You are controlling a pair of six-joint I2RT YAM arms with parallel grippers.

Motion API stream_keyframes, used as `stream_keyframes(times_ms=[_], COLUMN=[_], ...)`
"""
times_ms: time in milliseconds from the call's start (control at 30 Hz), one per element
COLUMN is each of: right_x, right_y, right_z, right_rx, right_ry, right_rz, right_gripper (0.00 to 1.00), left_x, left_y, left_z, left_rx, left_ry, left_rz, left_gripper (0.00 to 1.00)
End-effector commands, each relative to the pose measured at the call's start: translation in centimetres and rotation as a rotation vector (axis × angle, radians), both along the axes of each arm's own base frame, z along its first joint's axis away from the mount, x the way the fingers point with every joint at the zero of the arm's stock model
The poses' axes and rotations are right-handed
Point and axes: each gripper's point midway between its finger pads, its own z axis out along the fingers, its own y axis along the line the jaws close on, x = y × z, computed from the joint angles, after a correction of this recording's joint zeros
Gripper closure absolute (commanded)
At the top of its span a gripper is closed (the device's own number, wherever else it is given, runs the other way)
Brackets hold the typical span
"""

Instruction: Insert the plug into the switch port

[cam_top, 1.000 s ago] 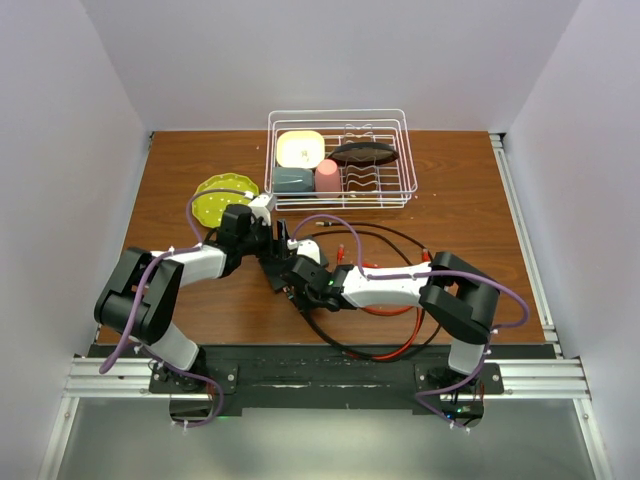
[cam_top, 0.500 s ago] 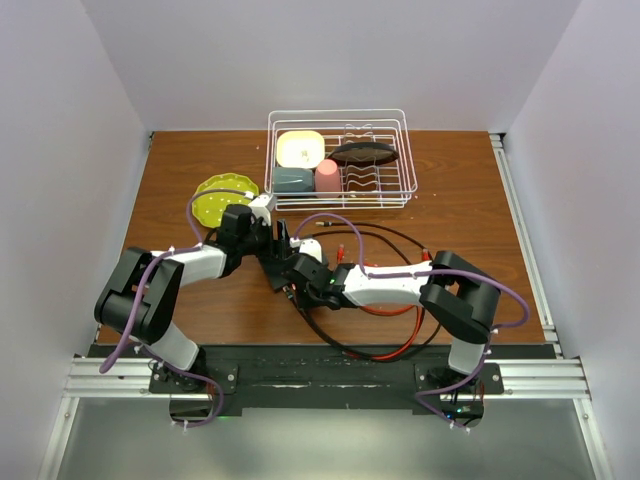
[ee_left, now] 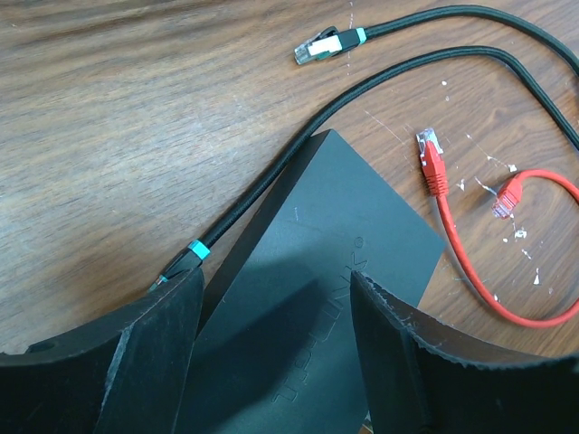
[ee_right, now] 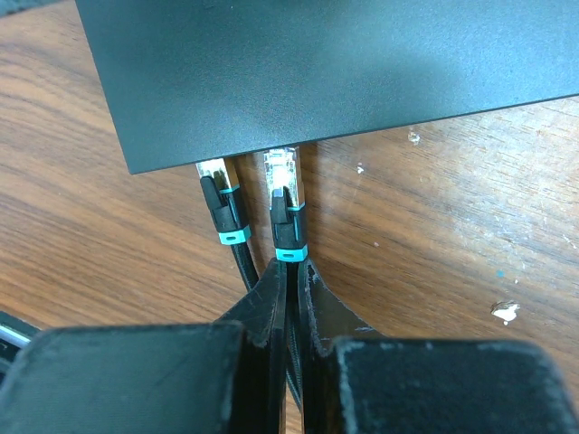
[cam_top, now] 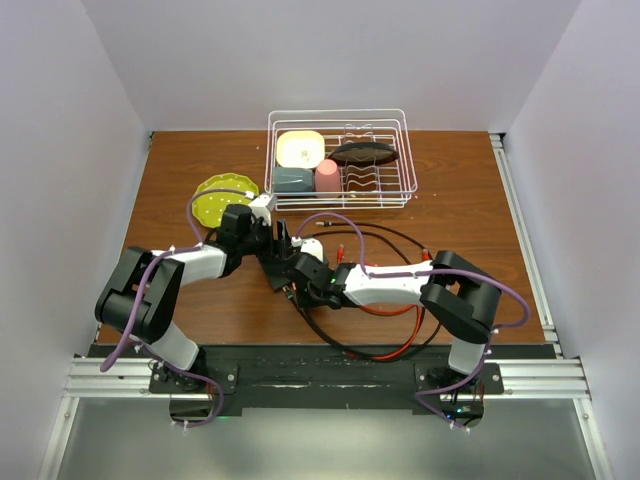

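The switch (ee_left: 317, 271), a flat matte-black box, lies on the wooden table. My left gripper (ee_left: 276, 280) straddles it with one finger against each long side, holding it. In the right wrist view the switch (ee_right: 317, 63) fills the top, its port edge facing me. My right gripper (ee_right: 297, 267) is shut on the black cable just behind the plug (ee_right: 282, 181), which has a clear tip and a teal band. The tip sits at the switch's edge, at a port. A second teal-banded plug (ee_right: 220, 194) sits at the port to its left. In the top view both grippers meet at the switch (cam_top: 274, 270).
A loose black plug (ee_left: 318, 45) and two red plugs (ee_left: 432, 158) lie beyond the switch. Red and black cables (cam_top: 395, 312) loop around the right arm. A wire dish rack (cam_top: 340, 112) with cups and a dark oval dish stands at the back. A green plate (cam_top: 215, 200) lies left.
My right gripper has stayed still with the plug. The left gripper and the switch have stayed put.
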Motion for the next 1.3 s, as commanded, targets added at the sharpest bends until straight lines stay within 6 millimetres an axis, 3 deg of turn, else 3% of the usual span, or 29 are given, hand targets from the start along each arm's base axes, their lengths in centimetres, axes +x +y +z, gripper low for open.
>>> stream_keyframes(times_ms=[0, 533, 833, 1267], right_x=[-0.5, 1.3, 2.3, 3.7], right_y=[-3.7, -2.6, -1.9, -1.4], right_z=[-3.6, -3.2, -2.8, 1.7], right_rx=[-0.144, -0.118, -0.109, -0.033], right_ry=[0.057, 0.069, 0.058, -0.053], right_rz=[-0.042, -0.057, -0.057, -0.049], right_gripper=[1.00, 1.00, 1.00, 1.00], left_x=[0.5, 0.1, 0.1, 0.3], left_y=[-0.6, -1.1, -0.6, -0.6], left_z=[0.8, 1.2, 0.6, -0.8], left_rx=[-0.013, -0.029, 0.007, 0.029], left_ry=[-0.040, -0.057, -0.056, -0.023], left_rz=[-0.041, -0.095, -0.092, -0.094], left_gripper=[0.28, 0.26, 0.16, 0.18])
